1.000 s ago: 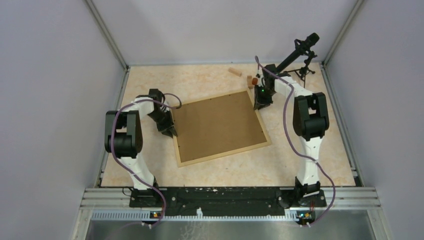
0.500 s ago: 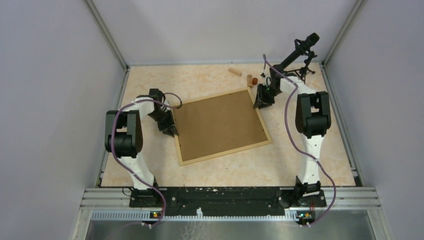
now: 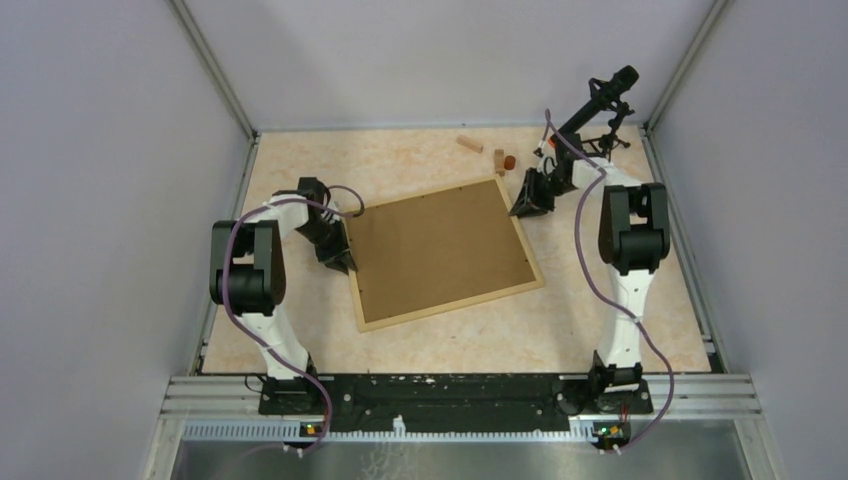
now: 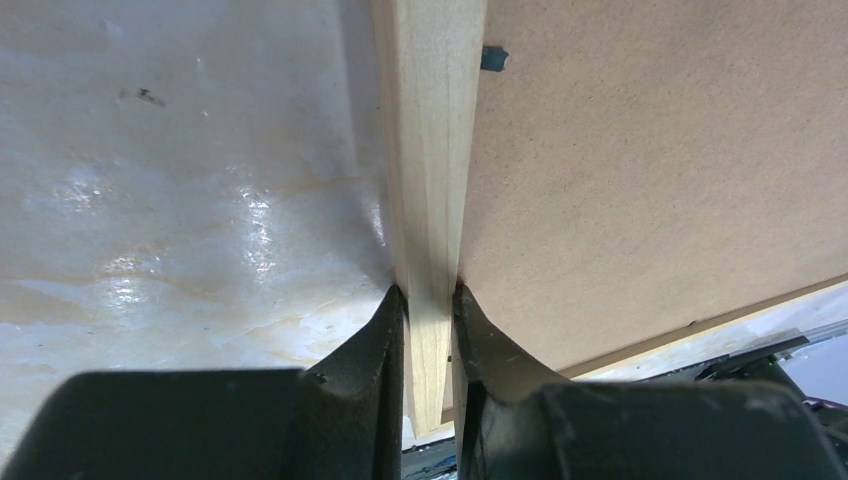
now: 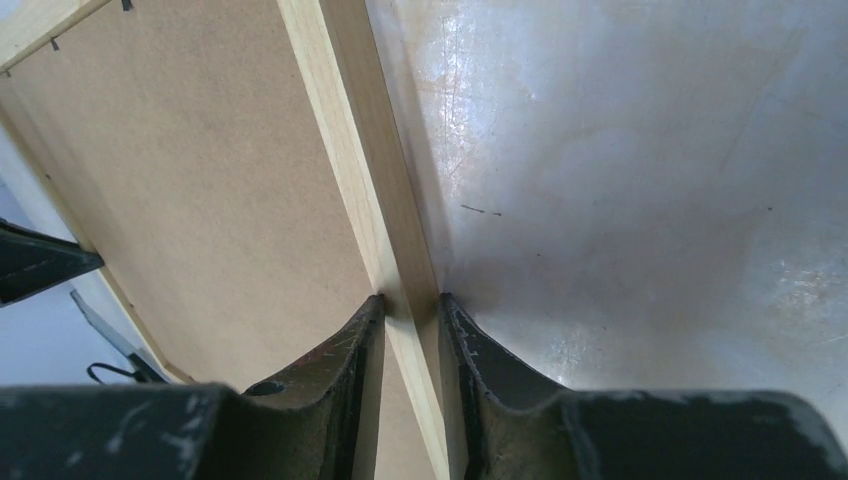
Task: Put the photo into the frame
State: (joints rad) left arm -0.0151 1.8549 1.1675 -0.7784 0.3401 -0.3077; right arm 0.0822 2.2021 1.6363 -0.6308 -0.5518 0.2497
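The frame [image 3: 452, 304] lies back-up in the middle of the table, its brown backing board [image 3: 438, 248] facing up. The photo is hidden. My left gripper [image 3: 343, 264] is at the frame's left rail, shut on it: in the left wrist view both fingers press the pale wood rail [image 4: 430, 150], with the gripper [image 4: 428, 295] straddling it. My right gripper [image 3: 520, 208] is at the right rail near the far right corner. Seen from the right wrist, that gripper [image 5: 410, 300] is shut on the rail [image 5: 350, 150], one finger over the board, the other over the table.
Two small wooden blocks [image 3: 470, 143] [image 3: 499, 160] and a red-brown cylinder [image 3: 510, 161] lie just beyond the frame's far right corner. A black stand [image 3: 603, 108] rises at the back right. Enclosure walls border the table on three sides.
The right arm's wrist has turned while its gripper stays at the frame's right rail. Neither the left arm nor the frame has moved.
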